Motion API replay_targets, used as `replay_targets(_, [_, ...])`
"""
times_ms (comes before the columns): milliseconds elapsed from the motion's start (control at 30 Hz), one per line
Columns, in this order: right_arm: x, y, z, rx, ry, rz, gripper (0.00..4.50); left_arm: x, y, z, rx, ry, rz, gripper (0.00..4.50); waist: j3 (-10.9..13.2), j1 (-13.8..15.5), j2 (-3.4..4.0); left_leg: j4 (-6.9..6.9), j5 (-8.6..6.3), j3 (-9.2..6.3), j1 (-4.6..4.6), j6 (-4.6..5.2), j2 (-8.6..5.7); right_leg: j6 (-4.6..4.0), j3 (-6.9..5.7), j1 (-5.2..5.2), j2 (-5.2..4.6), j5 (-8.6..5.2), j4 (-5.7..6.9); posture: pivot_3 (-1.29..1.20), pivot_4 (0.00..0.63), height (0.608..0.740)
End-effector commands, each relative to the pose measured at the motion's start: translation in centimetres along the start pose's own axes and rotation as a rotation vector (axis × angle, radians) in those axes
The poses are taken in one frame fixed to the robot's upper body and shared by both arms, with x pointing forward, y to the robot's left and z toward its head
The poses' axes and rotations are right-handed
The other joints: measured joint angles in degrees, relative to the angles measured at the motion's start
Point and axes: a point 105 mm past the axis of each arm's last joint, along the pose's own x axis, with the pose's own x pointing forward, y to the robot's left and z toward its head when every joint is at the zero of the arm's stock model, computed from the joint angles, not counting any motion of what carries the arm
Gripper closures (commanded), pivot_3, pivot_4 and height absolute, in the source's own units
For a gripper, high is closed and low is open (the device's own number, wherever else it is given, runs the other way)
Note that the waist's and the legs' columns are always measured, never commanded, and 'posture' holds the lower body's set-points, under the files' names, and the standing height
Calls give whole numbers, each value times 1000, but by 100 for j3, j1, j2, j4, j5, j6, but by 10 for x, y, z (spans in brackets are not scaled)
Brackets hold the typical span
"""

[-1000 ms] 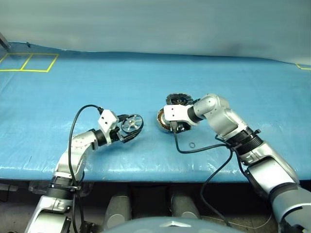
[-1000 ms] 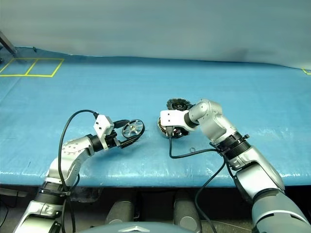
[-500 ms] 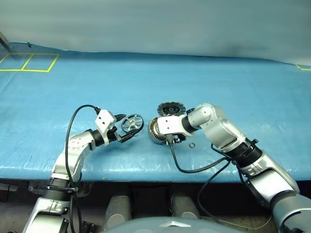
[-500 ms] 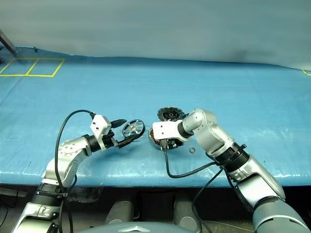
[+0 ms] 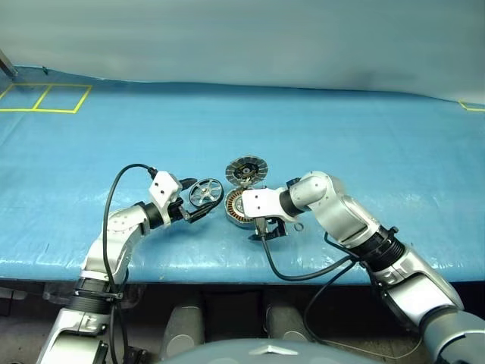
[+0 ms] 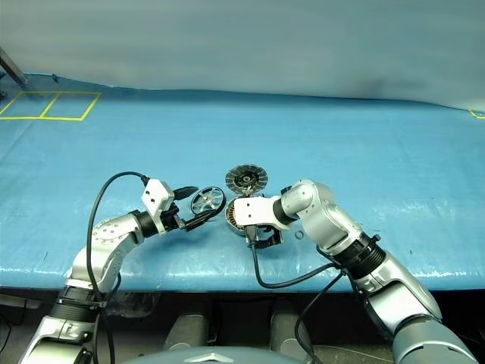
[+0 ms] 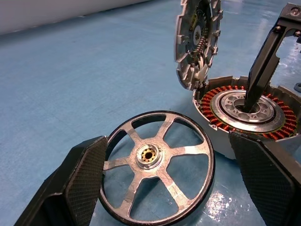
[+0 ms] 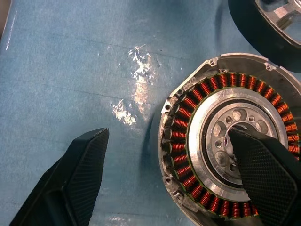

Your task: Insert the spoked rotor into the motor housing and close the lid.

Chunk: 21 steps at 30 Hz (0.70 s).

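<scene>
On the near part of the blue table point(image 5: 364, 136) our right gripper point(image 5: 267, 230) sits at the near right edge of the housing point(image 5: 241, 205), fingers spread wide. In the right wrist view one finger point(image 8: 263, 174) is over the silver centre, the other point(image 8: 70, 183) out over bare mat, so it grips nothing now. A second ago it was clamped on the housing further right and further away; since then it has dragged the housing nearer and leftward and let go. Housing now lies just beside the rotor point(image 5: 205, 192), nearly touching.

Left of that, our left gripper point(image 5: 198, 203) has not moved. Its fingers stand wide on either side of the rotor; we can't tell if the pads press the rim or just bracket it. Rotor looks tilted, low over the mat.

Just beyond the housing the lid point(image 5: 246, 170) stands up open from the far rim, ribbed face toward us, windings fully exposed.

We judge: housing is staged, cup open, path short. Next is carrying the rotor right and dropping it onto the centre; right gripper's finger in the cup must clear first. Lid closing comes after.
</scene>
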Motion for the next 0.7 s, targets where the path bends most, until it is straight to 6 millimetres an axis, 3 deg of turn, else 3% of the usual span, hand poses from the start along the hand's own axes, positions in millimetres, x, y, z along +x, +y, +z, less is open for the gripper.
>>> replay_targets(33, [-16, -10, 19, -33, -72, -90, 187, 4, -4, 15, 38, -40, -23, 0, 0, 2, -1, 0, 0, 0, -1, 0, 0, -1, 0, 0, 0, 0, 0, 0, 150, 740])
replay_targets(267, [-39, -20, 29, 3, -152, -220, 187, 5, -6, 16, 37, -37, -48, 0, 0, 27, -1, -1, 0, -1, -6, 0, 0, 0, 0, -4, 0, 0, -2, 0, 150, 740])
replay_targets(467, [-57, -14, -2, 164, -140, -359, 187, 6, -12, 17, 29, -50, -103, 0, 0, 107, -4, -1, 0, -1, -11, -1, -1, -9, 0, -4, -2, 3, -6, 0, 150, 740])
replay_targets(700, [-78, -5, -25, 423, -330, -617, 187, 5, -15, 15, 11, -56, -134, 0, -1, 90, -6, -3, -1, -2, -12, -1, -1, 6, -2, -6, -2, -7, -6, 0, 150, 740])
